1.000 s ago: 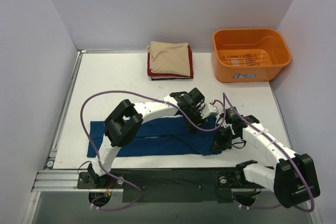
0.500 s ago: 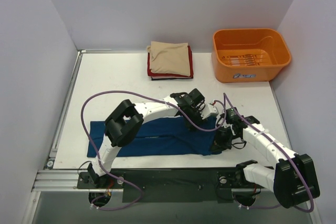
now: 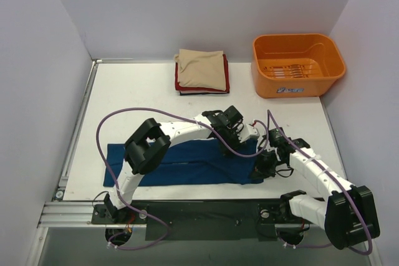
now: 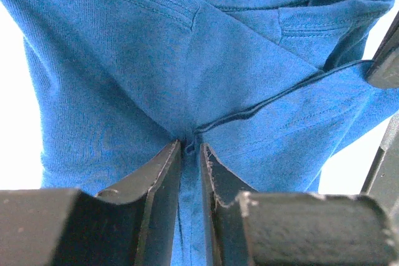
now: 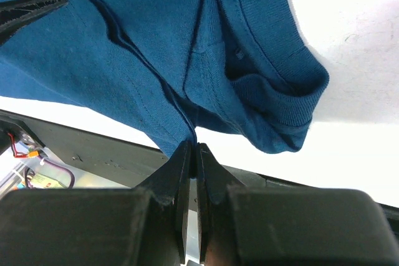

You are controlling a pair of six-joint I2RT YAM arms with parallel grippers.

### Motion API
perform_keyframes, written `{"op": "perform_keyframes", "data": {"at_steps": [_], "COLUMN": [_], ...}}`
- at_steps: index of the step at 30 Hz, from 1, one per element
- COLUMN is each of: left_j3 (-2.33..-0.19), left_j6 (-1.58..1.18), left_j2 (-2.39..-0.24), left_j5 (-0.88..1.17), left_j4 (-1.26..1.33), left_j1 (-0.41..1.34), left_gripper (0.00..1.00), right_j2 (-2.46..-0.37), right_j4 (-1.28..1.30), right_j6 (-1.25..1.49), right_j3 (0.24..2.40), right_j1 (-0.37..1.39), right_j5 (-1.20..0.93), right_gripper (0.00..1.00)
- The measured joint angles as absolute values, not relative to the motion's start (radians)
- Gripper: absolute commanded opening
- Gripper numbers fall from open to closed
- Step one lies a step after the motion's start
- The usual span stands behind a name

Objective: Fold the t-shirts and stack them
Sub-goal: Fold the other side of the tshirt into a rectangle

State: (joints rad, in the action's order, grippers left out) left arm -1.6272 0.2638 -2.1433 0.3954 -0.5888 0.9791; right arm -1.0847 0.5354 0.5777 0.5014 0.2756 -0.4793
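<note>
Right end effector (image 5: pixel 194 146) still pinches the blue t-shirt (image 5: pixel 124 48), barely shifted.

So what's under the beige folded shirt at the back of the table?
A folded red shirt, only its right and near edges showing, and below it a sliver of a dark shirt. Anything else beneath is covered.
</note>
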Motion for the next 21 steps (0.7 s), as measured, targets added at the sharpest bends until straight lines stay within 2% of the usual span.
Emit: {"op": "perform_keyframes", "data": {"at_steps": [5,13,21], "left_j3": [-1.624,-1.561,-1.607], "left_j6": [0.263,0.264,0.272], "left_j2": [-2.129,-2.009,-2.106], "left_j5": [0.406,0.484,0.461], "left_j4": [-0.603,-0.600,-0.623], "left_j1": [0.979,0.981,0.981], "left_gripper": [0.40,0.40,0.41], "right_j2": [-1.079,-1.067,-1.067], "right_j4": [0.534,0.533,0.531], "right_j6": [0.578,0.578,0.578], "right_j3": [0.497,0.487,0.484], "right_j1": [0.274,0.268,0.267], "right_j5": [-0.480,-0.484,-0.488], "right_gripper": [0.00,0.00,0.00]}}
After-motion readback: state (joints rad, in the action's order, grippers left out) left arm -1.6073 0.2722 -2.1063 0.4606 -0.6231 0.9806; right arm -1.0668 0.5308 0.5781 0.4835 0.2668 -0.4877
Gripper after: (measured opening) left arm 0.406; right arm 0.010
